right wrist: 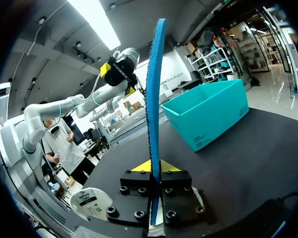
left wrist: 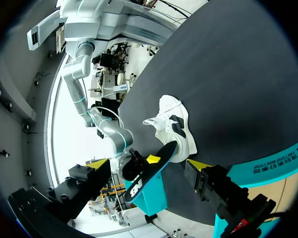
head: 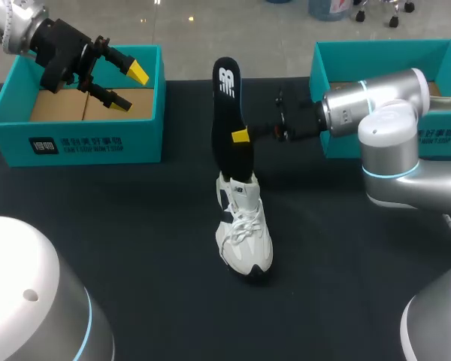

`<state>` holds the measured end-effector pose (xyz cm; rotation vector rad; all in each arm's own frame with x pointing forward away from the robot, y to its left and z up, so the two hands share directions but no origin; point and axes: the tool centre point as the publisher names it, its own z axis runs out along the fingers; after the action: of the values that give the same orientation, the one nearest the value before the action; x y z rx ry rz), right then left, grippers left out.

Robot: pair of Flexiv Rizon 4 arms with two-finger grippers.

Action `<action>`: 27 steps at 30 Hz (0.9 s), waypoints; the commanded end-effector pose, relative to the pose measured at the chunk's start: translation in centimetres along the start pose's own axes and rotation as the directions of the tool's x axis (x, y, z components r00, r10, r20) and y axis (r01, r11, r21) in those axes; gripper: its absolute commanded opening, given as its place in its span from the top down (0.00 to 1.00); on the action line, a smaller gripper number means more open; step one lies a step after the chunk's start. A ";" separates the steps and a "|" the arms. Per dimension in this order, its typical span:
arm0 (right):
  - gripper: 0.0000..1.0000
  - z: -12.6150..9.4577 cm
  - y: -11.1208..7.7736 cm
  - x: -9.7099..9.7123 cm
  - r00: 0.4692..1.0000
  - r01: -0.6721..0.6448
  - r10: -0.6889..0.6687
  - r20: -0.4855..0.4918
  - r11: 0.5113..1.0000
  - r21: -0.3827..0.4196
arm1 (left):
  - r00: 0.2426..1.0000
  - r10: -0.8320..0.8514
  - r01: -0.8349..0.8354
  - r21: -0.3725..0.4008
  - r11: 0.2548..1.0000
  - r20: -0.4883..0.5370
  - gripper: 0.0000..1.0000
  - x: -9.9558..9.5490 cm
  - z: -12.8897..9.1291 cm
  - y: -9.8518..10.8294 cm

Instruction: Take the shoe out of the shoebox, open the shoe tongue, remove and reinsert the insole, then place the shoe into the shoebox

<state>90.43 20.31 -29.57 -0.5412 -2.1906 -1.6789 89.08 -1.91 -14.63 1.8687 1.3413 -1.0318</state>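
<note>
Half done at best, looked like: had the white-and-black lace-up sneaker (head: 243,229) out and upright on the black table (head: 135,226), right gripper (head: 240,136) clamped on the long black foam insole (head: 227,113) with its lower end at the shoe's opening, left gripper (head: 129,88) spread apart over the teal cardboard shoebox (head: 98,143), reseating and boxing left.

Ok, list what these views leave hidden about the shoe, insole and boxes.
- Head view: the lower end of the insole is inside the shoe; depth hidden.
- Head view: my right arm covers part of the right shoebox floor.
- Right wrist view: the shoe shows only in part behind the right end effector; insole seen edge-on only.
</note>
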 end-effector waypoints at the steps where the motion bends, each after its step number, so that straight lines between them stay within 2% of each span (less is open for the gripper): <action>1: 1.00 0.3 -0.8 0.0 1.000 -0.002 0.002 -0.009 1.000 0.012 | 1.000 0.000 0.000 0.001 1.000 -0.003 0.00 0.0 0.0 0.0; 27: 1.00 0.5 -5.7 0.3 0.994 -0.104 0.103 0.029 0.993 0.060 | 1.000 0.000 0.000 0.001 1.000 -0.003 0.00 0.0 0.0 0.0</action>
<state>87.65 19.30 -34.03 -0.6463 -2.1809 -1.5580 89.08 -1.91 -14.62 1.8687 1.3414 -1.0317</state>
